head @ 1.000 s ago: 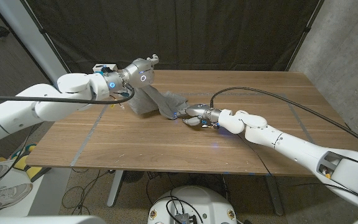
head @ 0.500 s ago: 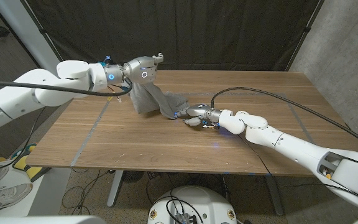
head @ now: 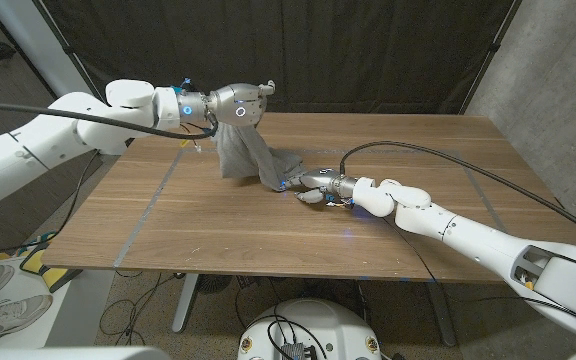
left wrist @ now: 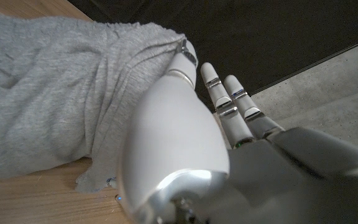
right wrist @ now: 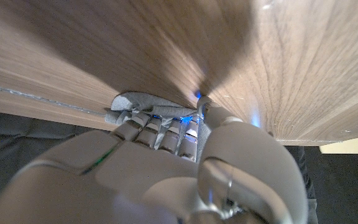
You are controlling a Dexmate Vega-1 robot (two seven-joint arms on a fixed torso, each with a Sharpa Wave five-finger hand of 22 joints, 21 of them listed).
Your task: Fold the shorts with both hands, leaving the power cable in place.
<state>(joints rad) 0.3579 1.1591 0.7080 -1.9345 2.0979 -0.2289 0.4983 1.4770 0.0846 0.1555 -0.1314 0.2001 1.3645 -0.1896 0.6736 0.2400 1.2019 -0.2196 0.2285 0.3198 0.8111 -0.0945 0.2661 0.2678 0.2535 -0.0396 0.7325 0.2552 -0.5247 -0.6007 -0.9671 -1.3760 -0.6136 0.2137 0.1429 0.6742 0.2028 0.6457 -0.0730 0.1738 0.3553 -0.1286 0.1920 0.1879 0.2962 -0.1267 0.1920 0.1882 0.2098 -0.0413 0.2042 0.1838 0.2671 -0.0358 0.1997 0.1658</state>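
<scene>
1. Head view: the left hand grips one end of the grey shorts and has moved rightward since 1 s ago — the fabric now hangs from it to the table. The right hand pins the other end low.
2. Left wrist view: fingers clench bunched cloth.
3. Right wrist view: fingers grasp a cloth edge — I judge the fold-over is underway.
</scene>
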